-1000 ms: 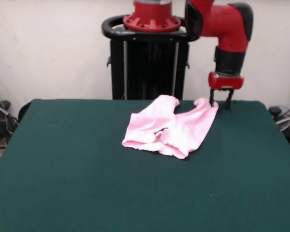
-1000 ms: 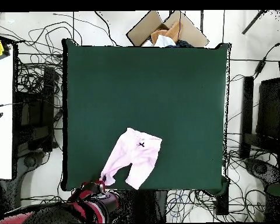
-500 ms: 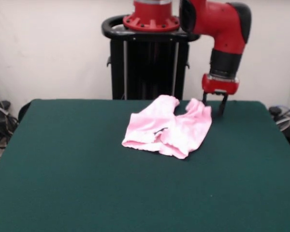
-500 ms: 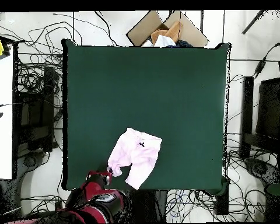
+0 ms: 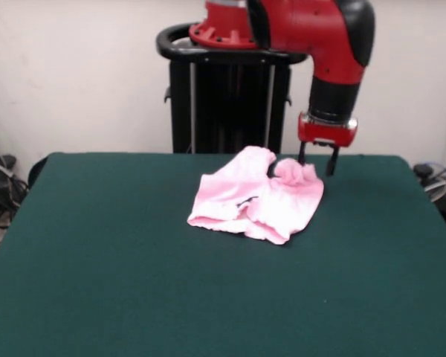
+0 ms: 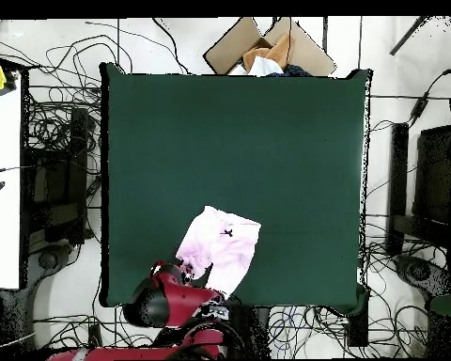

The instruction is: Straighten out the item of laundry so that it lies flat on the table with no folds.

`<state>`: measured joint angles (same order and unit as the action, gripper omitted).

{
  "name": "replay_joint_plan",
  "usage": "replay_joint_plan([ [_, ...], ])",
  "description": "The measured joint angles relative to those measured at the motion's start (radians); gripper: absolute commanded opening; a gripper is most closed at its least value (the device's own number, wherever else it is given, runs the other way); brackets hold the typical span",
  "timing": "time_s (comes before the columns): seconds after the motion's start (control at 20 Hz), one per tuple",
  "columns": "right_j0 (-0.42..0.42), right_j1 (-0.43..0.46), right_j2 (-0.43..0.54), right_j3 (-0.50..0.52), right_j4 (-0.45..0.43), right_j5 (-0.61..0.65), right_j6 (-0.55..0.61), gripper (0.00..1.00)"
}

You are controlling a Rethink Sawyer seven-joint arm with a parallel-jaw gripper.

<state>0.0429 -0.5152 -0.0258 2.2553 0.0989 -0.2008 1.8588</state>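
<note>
Pants (image 5: 256, 199): pale pink, rumpled, far-centre of green table (image 5: 134, 282), waistband bow facing camera | right leg cuff bunched up by my gripper (image 5: 316, 158) | my jaws apart, straddling the cuff edge, hold unclear | risk: pushing inward folds leg over, adds creases; weak pinch slips off ribbing.

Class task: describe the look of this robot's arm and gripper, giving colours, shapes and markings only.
The arm is glossy red with rounded, bulky joints and black sections: a black cap on the elbow and a black cylindrical wrist. Below that sits a red collar with a pale band, then the gripper, two thin dark fingers. No cables or markings show on it.
</note>
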Motion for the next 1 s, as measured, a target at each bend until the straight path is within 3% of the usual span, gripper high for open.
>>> replay_joint_plan([
  [0.15,-0.013,-0.023,0.027,0.000,0.019,0.149,0.000,1.00],
  [0.35,-0.013,-0.034,0.061,0.000,0.025,0.250,0.000,1.00],
  [0.7,-0.012,-0.017,0.114,0.000,0.025,0.254,0.000,1.00],
  [1.0,0.056,-0.003,0.081,-0.001,0.042,0.163,0.000,1.00],
])
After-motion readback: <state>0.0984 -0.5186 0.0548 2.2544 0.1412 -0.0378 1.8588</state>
